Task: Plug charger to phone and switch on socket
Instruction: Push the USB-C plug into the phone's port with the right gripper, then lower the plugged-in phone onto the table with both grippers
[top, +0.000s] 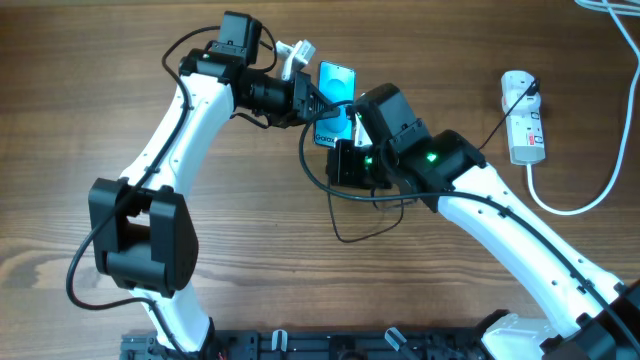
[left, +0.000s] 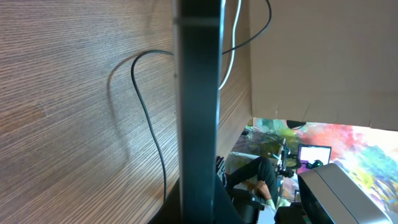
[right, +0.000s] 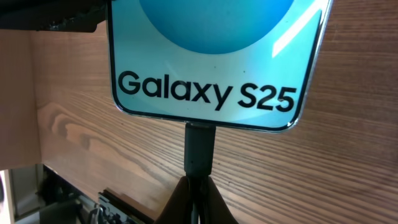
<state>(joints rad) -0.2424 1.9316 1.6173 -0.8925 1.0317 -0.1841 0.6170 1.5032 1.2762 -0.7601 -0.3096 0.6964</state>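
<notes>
1. Left gripper (top: 306, 96), upper centre of the overhead frame, was clamped on the phone (top: 338, 82) by its side. Teal screen faced up, with the white text strip at the end nearer the frame bottom.
2. Right gripper (right: 199, 190), bottom centre of its own wrist view, was pressed tight together on the charger (right: 200, 148). Its tip stood straight up and met the middle of the phone's lower edge, directly under "Galaxy S25". Whether it was fully seated, I could not tell.
3. The rest of the charger's black lead hung in a loose loop above the table (top: 80, 110), just below both grippers in the overhead centre.
4. Socket (top: 524, 125) lay at the upper right of the overhead frame, well apart from both grippers. A white cord (top: 590, 195) curved away beneath it.
5. The table was brown wood with a strong grain.
6. In the left wrist view the phone showed edge-on as a dark bar down the middle. Past the table edge at lower right were a lit monitor (left: 314, 154) and a brightly coloured backdrop.
</notes>
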